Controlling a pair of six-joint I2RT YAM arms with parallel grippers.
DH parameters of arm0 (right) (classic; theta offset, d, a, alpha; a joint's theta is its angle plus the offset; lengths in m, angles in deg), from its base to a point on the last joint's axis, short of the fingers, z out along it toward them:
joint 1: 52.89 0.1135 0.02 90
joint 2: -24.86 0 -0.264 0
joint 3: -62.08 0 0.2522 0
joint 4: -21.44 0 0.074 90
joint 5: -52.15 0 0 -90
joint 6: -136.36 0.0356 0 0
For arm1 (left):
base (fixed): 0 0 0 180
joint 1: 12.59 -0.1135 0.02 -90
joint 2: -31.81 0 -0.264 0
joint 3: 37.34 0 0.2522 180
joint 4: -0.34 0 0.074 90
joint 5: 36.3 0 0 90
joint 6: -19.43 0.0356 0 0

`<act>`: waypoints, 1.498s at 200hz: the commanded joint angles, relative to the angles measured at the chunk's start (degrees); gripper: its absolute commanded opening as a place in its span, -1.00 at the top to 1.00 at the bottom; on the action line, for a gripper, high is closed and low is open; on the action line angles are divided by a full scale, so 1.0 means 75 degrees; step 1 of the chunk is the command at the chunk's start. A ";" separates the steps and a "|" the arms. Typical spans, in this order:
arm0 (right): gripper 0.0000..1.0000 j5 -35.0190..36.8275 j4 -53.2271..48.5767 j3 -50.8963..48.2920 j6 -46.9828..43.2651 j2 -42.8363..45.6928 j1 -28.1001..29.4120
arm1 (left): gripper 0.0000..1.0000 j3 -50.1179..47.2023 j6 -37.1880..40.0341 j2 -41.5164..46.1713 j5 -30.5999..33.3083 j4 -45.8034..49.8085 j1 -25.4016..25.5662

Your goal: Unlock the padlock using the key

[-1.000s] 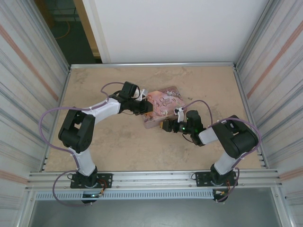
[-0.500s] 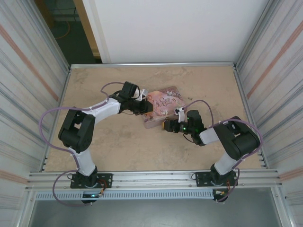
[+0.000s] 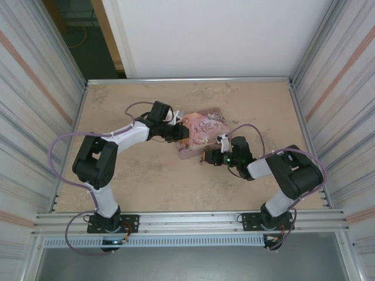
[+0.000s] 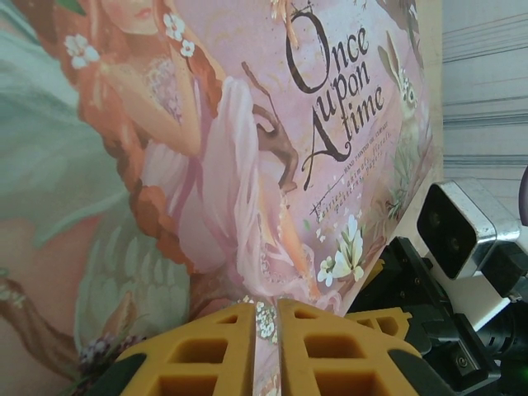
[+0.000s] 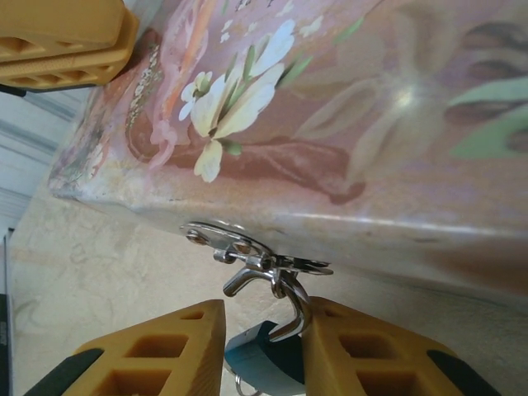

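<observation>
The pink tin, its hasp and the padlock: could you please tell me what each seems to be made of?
The pink tin: likely thin sheet metal, glossy print, sheen along its rounded edge. The hasp and the padlock's shackle: bright polished metal, mirror glints. The padlock body: smooth blue coat, painted metal or plastic, unclear.

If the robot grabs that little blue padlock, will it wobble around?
Probably it swings: the padlock hangs by its shackle from the clasp on the pink tin. Its shiny metal shackle is likely slippery and stiff.
</observation>
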 commanded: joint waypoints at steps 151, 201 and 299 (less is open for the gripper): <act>0.91 -0.0105 0.0429 -0.0149 0.0610 0.0449 -0.0372 | 0.69 -0.0509 0.0131 -0.0129 0.0136 0.0259 0.0162; 0.93 0.0222 0.0593 -0.0247 0.1395 0.0490 -0.0399 | 0.69 -0.0924 -0.0041 0.0099 0.0114 0.0115 0.0230; 0.95 0.0510 0.0078 -0.0038 0.2977 0.0689 -0.0507 | 0.69 -0.1281 -0.0066 0.0335 0.0224 0.0100 0.0388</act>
